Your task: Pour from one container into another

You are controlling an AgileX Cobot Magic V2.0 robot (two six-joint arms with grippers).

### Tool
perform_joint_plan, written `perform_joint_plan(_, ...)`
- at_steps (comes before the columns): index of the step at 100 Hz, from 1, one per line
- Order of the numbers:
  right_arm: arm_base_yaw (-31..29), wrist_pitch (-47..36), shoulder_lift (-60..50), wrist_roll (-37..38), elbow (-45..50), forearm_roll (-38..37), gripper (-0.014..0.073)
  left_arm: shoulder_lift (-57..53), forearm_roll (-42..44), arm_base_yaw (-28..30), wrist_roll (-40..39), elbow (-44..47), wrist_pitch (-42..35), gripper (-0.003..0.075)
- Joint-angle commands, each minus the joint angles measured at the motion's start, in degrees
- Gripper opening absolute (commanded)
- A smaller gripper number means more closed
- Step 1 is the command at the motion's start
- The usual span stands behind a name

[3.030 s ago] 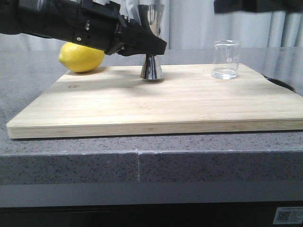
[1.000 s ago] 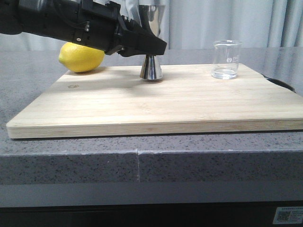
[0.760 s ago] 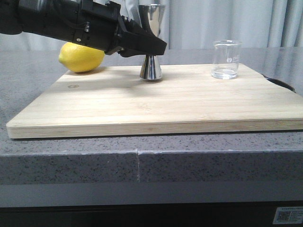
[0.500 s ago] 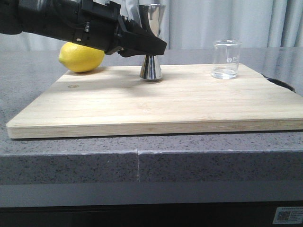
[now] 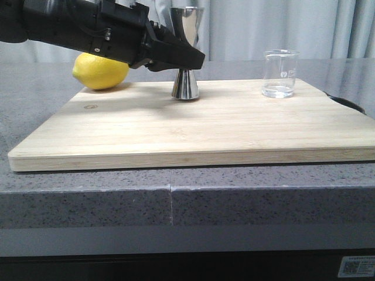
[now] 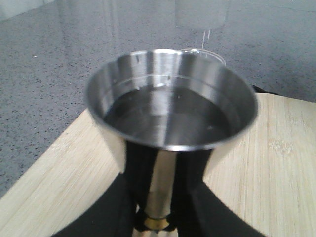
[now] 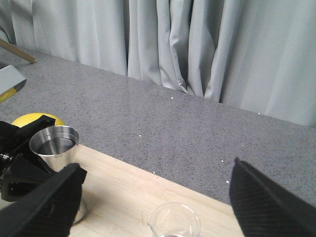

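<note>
The steel jigger (image 5: 185, 51) stands upright at the back middle of the wooden board (image 5: 193, 126), its base on or just above the wood. My left gripper (image 5: 188, 58) reaches in from the left and is shut on the jigger's narrow waist. In the left wrist view the jigger (image 6: 172, 106) holds clear liquid, with black fingers (image 6: 111, 212) on both sides of the gold band (image 6: 155, 222). The clear glass cup (image 5: 280, 73) stands alone at the back right of the board. My right gripper (image 7: 156, 165) hangs wide open above the glass cup (image 7: 175, 221).
A yellow lemon (image 5: 101, 71) lies at the board's back left corner, behind my left arm. The board rests on a grey speckled counter (image 5: 176, 199). Grey curtains (image 7: 197, 44) hang behind the counter.
The jigger has shifted slightly to the left in my left gripper's hold. The right arm's dark shape, at the top right 3 seconds ago, is gone from the front view.
</note>
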Motion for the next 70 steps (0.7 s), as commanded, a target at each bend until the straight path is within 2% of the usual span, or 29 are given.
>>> perform_joint_plan(1, -0.34, -1.31, -1.48, -0.07, -1.34, 0.98, 0.0553, -2.56, -4.24, -0.30, 0.27, -1.44, 2.55, -0.0019)
perform_joint_plan(36, -0.34, -1.31, -1.48, -0.07, -1.34, 0.98, 0.0553, -2.34, -4.45, -0.30, 0.46, -1.44, 2.70, -0.0019)
perform_joint_plan(70, -0.34, -1.31, -1.48, -0.07, -1.34, 0.98, 0.0553, 0.28, -7.88, -0.30, 1.66, -1.44, 7.59, -0.0019)
